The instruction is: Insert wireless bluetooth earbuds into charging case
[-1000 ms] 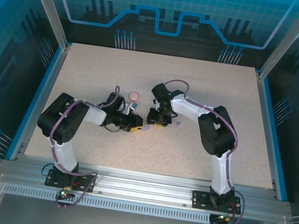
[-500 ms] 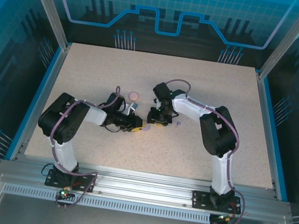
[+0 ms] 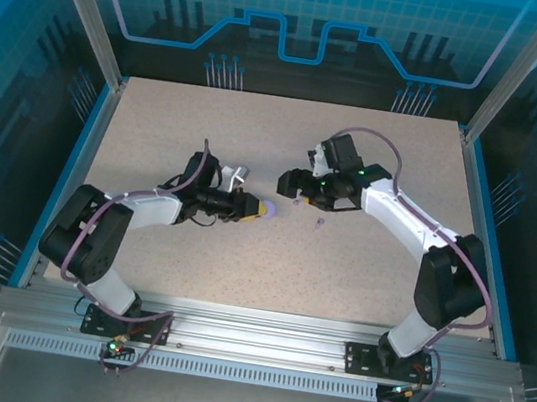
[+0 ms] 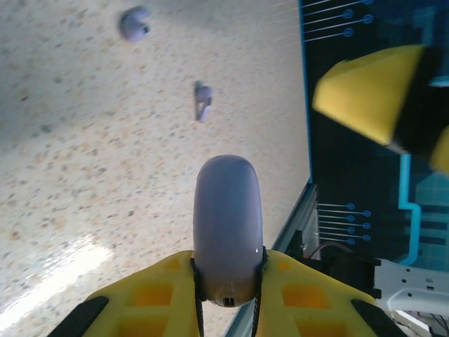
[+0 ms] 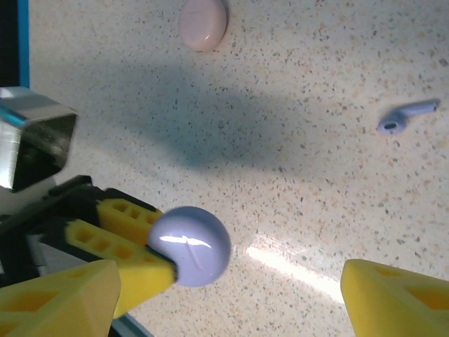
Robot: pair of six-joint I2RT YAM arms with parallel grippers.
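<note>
My left gripper (image 3: pixel 258 208) is shut on a lavender round charging case (image 3: pixel 268 208), held on edge well above the table. In the left wrist view the case (image 4: pixel 226 217) stands between the yellow fingers (image 4: pixel 144 295), lid closed. Two lavender earbuds (image 4: pixel 135 22) (image 4: pixel 203 100) lie on the table beyond it. My right gripper (image 3: pixel 289 182) hangs open just past the case, nothing in it. In the right wrist view the case (image 5: pixel 189 246) sits below my spread right gripper (image 5: pixel 228 281), and one lavender earbud (image 5: pixel 405 117) lies to the right. An earbud (image 3: pixel 320 224) lies right of the case.
A pink round case (image 5: pixel 203 22) lies closed on the table beyond the lavender one. The right gripper's yellow finger (image 4: pixel 372 98) hangs close to the held case. The speckled tabletop (image 3: pixel 358 275) has blue raised edges (image 3: pixel 489 244).
The right gripper has opened wide and pulled back up and to the right, away from the lavender case. The left gripper has tightened on the case and lifted it higher.
</note>
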